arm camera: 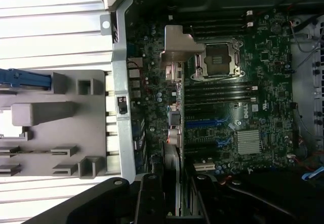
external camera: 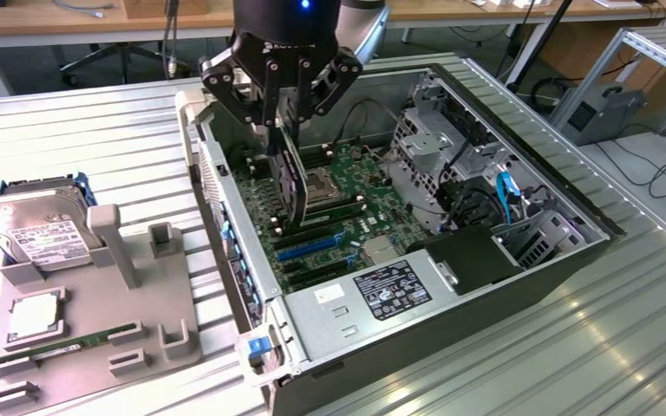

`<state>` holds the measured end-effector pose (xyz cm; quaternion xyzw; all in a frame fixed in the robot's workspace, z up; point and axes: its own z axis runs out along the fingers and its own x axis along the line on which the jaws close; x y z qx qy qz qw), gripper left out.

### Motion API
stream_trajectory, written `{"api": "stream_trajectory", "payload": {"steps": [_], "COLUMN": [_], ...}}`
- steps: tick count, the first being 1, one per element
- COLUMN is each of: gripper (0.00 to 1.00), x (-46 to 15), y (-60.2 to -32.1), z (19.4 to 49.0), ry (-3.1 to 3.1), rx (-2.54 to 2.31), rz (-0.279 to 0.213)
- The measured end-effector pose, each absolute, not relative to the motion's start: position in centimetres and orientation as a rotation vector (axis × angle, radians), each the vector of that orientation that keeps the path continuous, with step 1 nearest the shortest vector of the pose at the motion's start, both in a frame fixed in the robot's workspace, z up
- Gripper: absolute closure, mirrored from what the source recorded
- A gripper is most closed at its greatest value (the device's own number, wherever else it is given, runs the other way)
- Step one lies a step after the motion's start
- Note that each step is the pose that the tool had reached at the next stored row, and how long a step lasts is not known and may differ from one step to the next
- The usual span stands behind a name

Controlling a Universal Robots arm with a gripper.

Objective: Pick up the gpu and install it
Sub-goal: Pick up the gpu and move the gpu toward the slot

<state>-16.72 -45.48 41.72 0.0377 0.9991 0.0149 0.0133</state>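
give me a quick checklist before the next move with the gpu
1. gpu gripped by the gripper: ok
2. case open, inside reachable: ok
3. gpu hangs over the motherboard: ok
4. blue slot empty: ok
5. gpu edge lined up with that slot: cannot tell
6. blue cable away from the slot: ok

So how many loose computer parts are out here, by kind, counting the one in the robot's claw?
Hard drive: 1
Processor chip: 1
RAM stick: 1
gpu, held in the gripper: 1
Total: 4
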Motion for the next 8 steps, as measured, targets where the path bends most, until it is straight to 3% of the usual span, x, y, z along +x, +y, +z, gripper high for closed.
{"api": "stream_trajectory", "payload": {"steps": [8], "gripper": [0.74], "x": [-16.35], "y": [-45.47], "z": [41.61], "ry": [3.112], "rx": [0.117], "rz": [0.045]}}
